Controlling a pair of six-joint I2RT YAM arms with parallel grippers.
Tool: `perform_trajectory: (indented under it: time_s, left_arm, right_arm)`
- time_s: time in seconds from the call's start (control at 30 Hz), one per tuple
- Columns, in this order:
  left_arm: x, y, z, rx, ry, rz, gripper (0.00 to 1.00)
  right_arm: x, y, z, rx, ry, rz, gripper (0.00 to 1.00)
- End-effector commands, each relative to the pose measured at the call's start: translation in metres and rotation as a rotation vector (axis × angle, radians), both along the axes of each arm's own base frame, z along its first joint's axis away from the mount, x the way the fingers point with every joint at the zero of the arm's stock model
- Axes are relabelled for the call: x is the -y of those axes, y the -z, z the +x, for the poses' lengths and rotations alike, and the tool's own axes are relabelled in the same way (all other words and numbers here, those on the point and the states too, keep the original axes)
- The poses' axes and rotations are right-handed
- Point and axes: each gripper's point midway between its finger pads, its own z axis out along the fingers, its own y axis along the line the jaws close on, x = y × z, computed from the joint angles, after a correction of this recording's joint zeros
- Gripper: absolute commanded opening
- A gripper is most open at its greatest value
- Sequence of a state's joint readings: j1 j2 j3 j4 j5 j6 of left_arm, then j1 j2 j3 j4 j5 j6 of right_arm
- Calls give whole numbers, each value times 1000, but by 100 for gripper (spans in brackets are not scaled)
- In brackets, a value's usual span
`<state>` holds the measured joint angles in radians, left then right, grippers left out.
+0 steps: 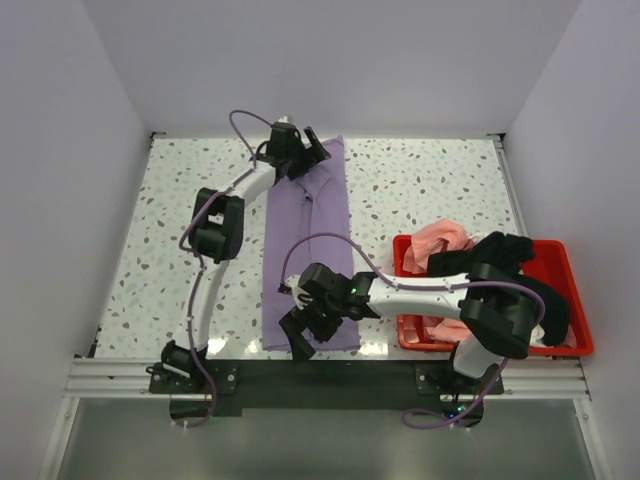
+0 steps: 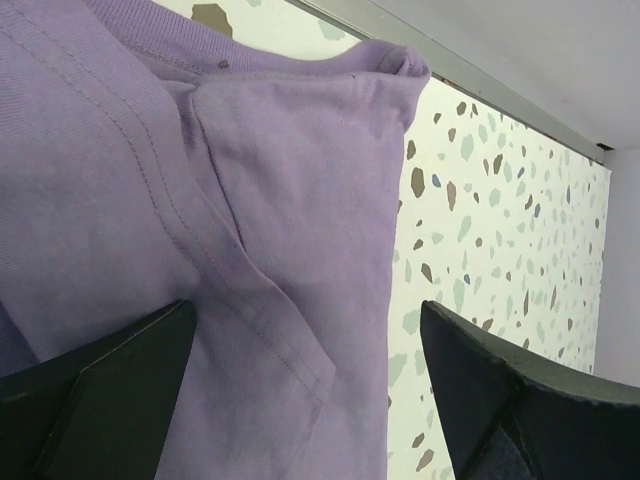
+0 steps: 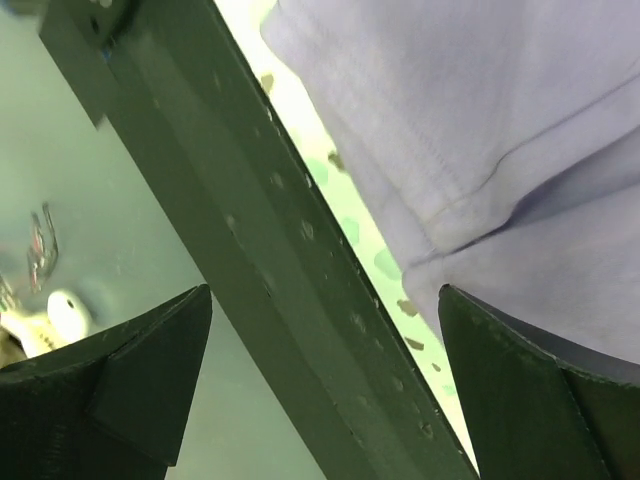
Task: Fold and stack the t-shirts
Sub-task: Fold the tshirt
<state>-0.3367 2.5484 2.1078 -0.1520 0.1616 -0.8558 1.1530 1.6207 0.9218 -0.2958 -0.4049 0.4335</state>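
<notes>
The lavender-purple t-shirt point(image 1: 312, 240) lies folded into a long strip down the middle of the table. My left gripper point(image 1: 303, 152) is open above its far end; in the left wrist view the sleeve and far corner point(image 2: 300, 200) lie between my spread fingers point(image 2: 110, 380). My right gripper point(image 1: 300, 330) is open over the near end, at the table's front edge; the right wrist view shows the hem point(image 3: 480, 120) beside the dark rail point(image 3: 260, 260). A salmon-pink shirt point(image 1: 440, 240) and a black one point(image 1: 500, 250) sit in the red bin.
The red plastic bin point(image 1: 575, 320) stands at the near right, partly under my right arm. The speckled tabletop point(image 1: 170, 230) shows left of the shirt. White walls point(image 1: 330, 60) close in the far and side edges. The metal frame rail point(image 1: 330, 375) runs along the front.
</notes>
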Motion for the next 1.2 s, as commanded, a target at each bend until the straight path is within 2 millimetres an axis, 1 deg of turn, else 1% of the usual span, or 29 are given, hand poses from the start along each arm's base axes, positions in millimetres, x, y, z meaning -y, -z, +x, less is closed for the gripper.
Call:
perform_trajectory:
  time_s: [0.0, 0.07, 0.1, 0.13, 0.2, 0.23, 0.27, 0.3, 0.33, 0.37, 0.43, 0.47, 0.53, 0.57, 0.6, 0.63, 0.67, 0.7, 0.73, 0.77, 0.83, 0.87, 0.9, 0.93, 0.97, 1.0, 1.1, 1.13, 1.17]
  left_arm:
    - [10, 50, -33, -163, 44, 17, 100]
    - [10, 25, -25, -111, 47, 11, 100]
    - [13, -5, -18, -54, 56, -7, 100]
    - [17, -21, -18, -26, 78, -14, 100]
    - [21, -76, -13, 67, 102, -40, 100]
    - [20, -94, -15, 95, 115, -29, 100]
    - [18, -131, -17, 155, 118, -32, 100]
    - [14, -154, -19, 193, 119, -26, 100]
    - [8, -169, -23, 223, 119, 8, 100]
    - [0, -213, -33, 292, 108, 13, 100]
    - [-22, -220, -48, 295, 65, 89, 100]
    - [-37, -231, -69, 299, 46, 114, 100]
    - [-66, -229, -88, 288, -30, 182, 100]
    - [-81, -258, -110, 339, -64, 181, 100]
    - [-92, -217, -128, 267, -75, 218, 100]
    - [-106, -209, -141, 256, -118, 240, 100]
    - [-117, -226, -163, 292, -149, 222, 100]
    - [-126, -184, -183, 218, -162, 244, 100]
    - [-132, -176, -196, 201, -182, 232, 100]
    - [-141, -158, -220, 171, -190, 236, 100]
    - [-149, -138, -244, 105, -224, 217, 100]
    - [-153, -119, -262, 70, -222, 220, 100]
    - [-152, -110, -272, 44, -218, 198, 100]
    - [-153, -107, -282, 41, -209, 188, 100]
    - [-156, -88, -296, -2, -200, 202, 100]
    - [-159, -78, -307, -47, -203, 208, 100]
    - [-170, -62, -332, -88, -205, 235, 100]
    - [-173, -67, -336, -68, -214, 238, 100]
    - [-177, -61, -341, -78, -220, 251, 100]
  right_arm:
    - [-17, -37, 23, 114, 49, 52, 99]
    - [-17, -47, 32, 155, 77, 47, 99]
    - [-22, -62, 40, 183, 91, 74, 99]
    - [-19, -67, 47, 209, 116, 58, 99]
    - [-18, -87, 67, 241, 179, 88, 99]
    - [-16, -93, 76, 246, 206, 96, 99]
    - [-14, -102, 85, 245, 230, 116, 99]
    - [-5, -107, 107, 246, 291, 122, 99]
    - [1, -113, 117, 249, 322, 125, 99]
    - [10, -122, 140, 266, 386, 131, 99]
    - [22, -127, 162, 278, 448, 122, 99]
    - [35, -136, 187, 297, 518, 124, 99]
    - [48, -134, 217, 312, 606, 98, 99]
    - [60, -142, 242, 336, 676, 98, 99]
    - [70, -138, 262, 367, 747, 56, 99]
    - [78, -134, 272, 370, 778, 14, 99]
    - [81, -131, 296, 378, 816, -13, 99]
    - [86, -130, 309, 409, 836, -40, 99]
    - [88, -129, 321, 427, 851, -54, 99]
    - [86, -126, 343, 440, 866, -66, 99]
    - [86, -123, 366, 463, 893, -91, 99]
    - [82, -138, 385, 492, 915, -56, 99]
    - [79, -113, 396, 462, 918, -97, 99]
    - [76, -111, 405, 458, 916, -89, 98]
    - [70, -125, 420, 485, 928, -50, 98]
    - [65, -103, 431, 470, 927, -70, 97]
    - [57, -108, 462, 525, 946, -29, 90]
    - [53, -93, 470, 527, 941, -40, 87]
    - [52, -101, 480, 554, 949, -19, 81]
